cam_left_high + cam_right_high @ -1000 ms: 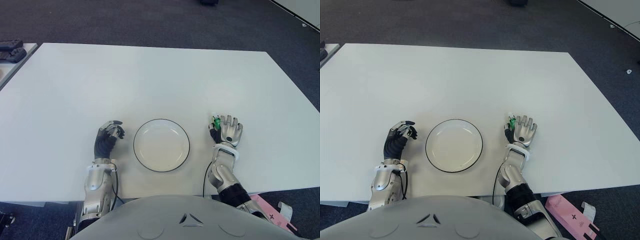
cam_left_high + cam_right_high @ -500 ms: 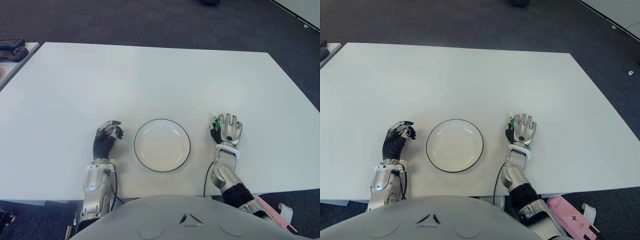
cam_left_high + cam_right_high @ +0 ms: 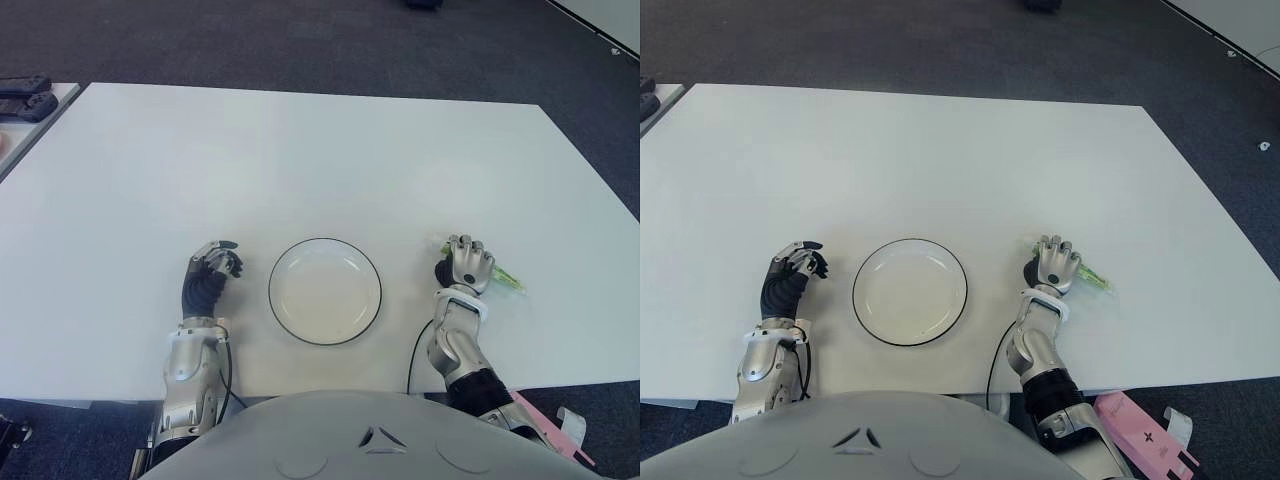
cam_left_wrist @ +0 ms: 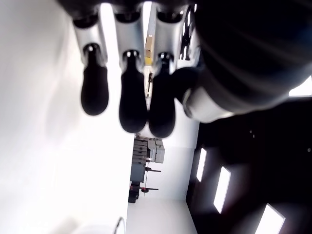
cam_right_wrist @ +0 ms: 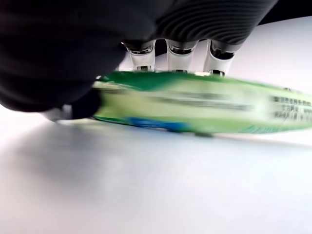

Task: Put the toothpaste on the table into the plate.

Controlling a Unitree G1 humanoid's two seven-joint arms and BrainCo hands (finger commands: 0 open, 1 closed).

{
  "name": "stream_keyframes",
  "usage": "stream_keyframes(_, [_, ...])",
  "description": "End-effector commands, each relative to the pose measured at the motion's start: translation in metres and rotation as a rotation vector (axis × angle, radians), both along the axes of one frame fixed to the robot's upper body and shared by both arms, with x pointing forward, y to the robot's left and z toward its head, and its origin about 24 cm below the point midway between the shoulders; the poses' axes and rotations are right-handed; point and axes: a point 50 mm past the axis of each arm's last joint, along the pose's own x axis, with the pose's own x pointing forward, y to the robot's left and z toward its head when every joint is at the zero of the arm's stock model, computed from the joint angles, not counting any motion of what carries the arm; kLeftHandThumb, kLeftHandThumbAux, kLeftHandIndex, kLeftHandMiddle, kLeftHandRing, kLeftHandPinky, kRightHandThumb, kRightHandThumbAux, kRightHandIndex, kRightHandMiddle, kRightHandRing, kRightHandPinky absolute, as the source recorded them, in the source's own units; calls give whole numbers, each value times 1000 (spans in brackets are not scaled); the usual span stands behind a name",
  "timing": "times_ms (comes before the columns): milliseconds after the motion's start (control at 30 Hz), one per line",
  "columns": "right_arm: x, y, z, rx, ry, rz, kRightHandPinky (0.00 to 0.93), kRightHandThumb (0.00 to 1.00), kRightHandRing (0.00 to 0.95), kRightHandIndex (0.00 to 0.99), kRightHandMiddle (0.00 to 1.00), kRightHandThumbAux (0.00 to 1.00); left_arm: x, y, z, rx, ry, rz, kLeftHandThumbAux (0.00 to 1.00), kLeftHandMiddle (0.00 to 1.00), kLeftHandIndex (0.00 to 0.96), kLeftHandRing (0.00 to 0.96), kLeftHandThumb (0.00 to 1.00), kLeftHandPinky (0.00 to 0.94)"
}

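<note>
My right hand [image 3: 466,268] sits lower right of centre in the left eye view, just beside the plate's right edge, fingers curled down over the toothpaste [image 3: 503,279]. The green tube lies flat on the white table [image 3: 300,150], its free end poking out toward the right past the knuckles. In the right wrist view the fingers [image 5: 178,53] wrap over the top of the tube [image 5: 195,105], still closing around it, with the tube's underside close to the tabletop; I cannot tell whether it has lifted clear. The plate [image 3: 325,291], white with a dark rim, sits at lower centre between both hands and holds nothing. My left hand [image 3: 210,273] shows beside the plate's left edge, idle. In the left wrist view its fingers [image 4: 131,92] are curled in toward the palm, clenched around nothing.
</note>
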Motion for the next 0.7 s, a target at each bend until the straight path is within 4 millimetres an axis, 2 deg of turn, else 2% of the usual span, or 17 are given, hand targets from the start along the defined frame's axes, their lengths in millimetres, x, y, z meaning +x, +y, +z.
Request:
stream_keyframes(33, [-39,-3,-34,132,174,-98,433,997,468,360,392,701,-2,0,-6,-15,45,18,715,645,440,633,710,620])
stream_keyframes(133, [-39,-3,-32,131,141,-95,430,999,523,403,466,712,-2,0,-5,-14,47,20,714,645,440,631,711,616])
stream_keyframes(167, [-39,-2,-32,132,125,-95,463,999,543,401,472,695,-2,0,-5,-14,48,21,714,645,440,630,711,614])
stream_keyframes(300, [-38,-2,-31,150,73,-97,516,999,590,402,491,670,-2,0,-5,-13,50,20,713,646,440,629,712,611])
stream_keyframes(700, [-36,0,-27,267,-62,-128,524,1000,659,419,507,662,-2,2,-4,-10,52,27,714,646,440,631,712,617])
